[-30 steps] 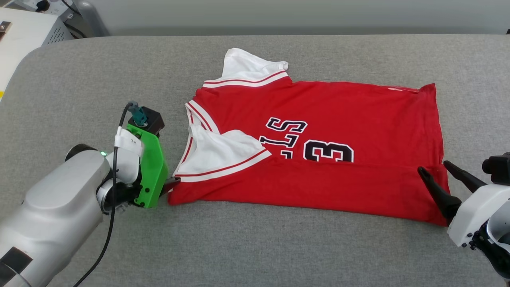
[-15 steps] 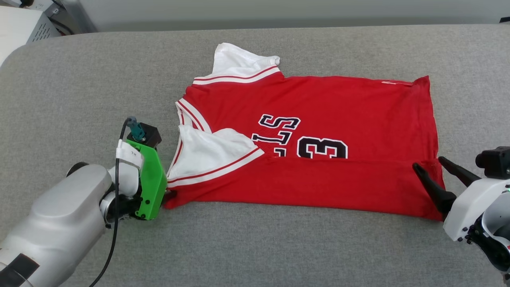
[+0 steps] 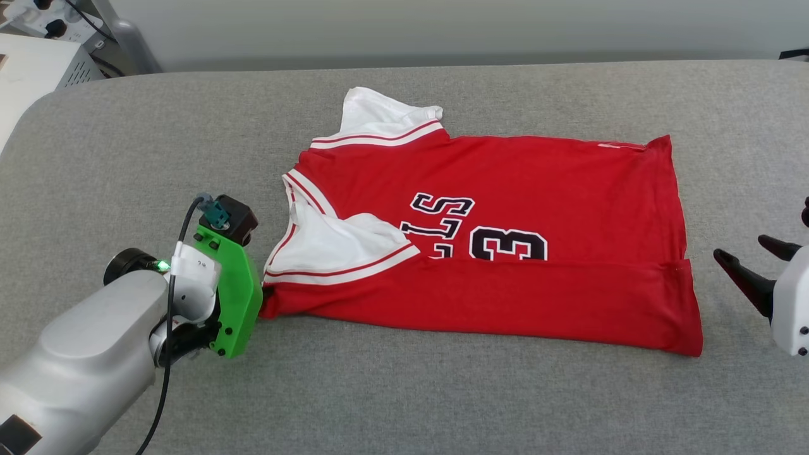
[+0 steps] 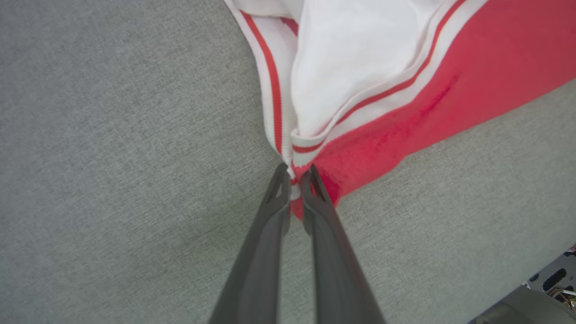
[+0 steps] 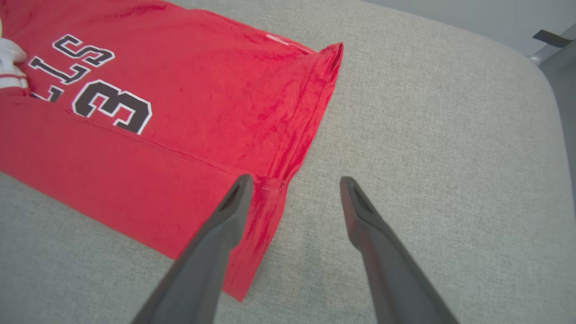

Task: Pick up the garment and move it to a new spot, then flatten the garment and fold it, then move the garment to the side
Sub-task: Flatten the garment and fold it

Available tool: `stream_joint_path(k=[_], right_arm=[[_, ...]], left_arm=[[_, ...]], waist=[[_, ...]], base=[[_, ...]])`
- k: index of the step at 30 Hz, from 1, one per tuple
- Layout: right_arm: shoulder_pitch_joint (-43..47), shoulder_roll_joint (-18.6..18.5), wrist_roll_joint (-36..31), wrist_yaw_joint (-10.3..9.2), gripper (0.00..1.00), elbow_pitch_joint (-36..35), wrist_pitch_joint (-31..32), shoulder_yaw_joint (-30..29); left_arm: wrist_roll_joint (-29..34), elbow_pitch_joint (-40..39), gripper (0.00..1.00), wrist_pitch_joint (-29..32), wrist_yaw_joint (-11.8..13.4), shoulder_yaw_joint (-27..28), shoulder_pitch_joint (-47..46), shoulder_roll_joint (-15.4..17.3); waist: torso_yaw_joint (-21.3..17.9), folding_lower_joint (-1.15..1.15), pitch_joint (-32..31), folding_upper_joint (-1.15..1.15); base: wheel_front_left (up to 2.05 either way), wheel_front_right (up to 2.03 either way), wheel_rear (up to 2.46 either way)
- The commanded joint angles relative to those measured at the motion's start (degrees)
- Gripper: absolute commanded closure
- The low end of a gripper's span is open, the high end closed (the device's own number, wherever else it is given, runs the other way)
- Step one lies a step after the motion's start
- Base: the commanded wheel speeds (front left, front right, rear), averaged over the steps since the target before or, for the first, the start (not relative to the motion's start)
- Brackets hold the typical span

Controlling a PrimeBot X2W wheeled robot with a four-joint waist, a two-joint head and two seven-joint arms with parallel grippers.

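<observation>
Lengthwise, the garment (image 3: 537, 189) lies across the middle of the grey bench (image 3: 442, 392), its long axis running from the bench's left end to its right end, with the neckline toward the left end and the hem toward the right end. Its near long side is folded up over the front and covers the lower part of the black lettering. One white sleeve (image 3: 379, 114) sticks out toward the far edge; the other sleeve (image 3: 335, 243) lies folded onto the chest. The left end effector (image 4: 294, 173) has its fingers pinched together on the garment's near left corner, where striped trim meets red cloth. The right end effector (image 3: 739, 246) hovers with its fingers spread apart just beside the hem's near corner, holding nothing.
</observation>
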Motion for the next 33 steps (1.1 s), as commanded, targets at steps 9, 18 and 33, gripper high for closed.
stream_joint_path(k=[9,18,33], right_arm=[[3.4,3.4,0.7,-0.04,0.0,0.4,12.2,-2.7],[3.0,9.0,-0.6,-0.04,0.0,8.5,11.8,-2.3],[3.7,7.8,1.4,-0.04,1.0,12.2,3.0,4.0]], left_arm=[[0.9,-3.4,1.0,-1.3,0.0,-0.2,-0.9,0.6],[1.7,-3.3,1.0,-2.5,0.0,0.0,-1.8,0.2],[-1.2,-3.6,1.0,-9.1,2.0,1.0,6.4,1.7]], waist=[[1.0,0.0,1.5,0.0],[2.2,0.0,4.0,0.0],[1.7,0.0,-0.5,0.0]], base=[[0.0,0.0,0.0],[0.0,0.0,0.0],[0.0,0.0,0.0]])
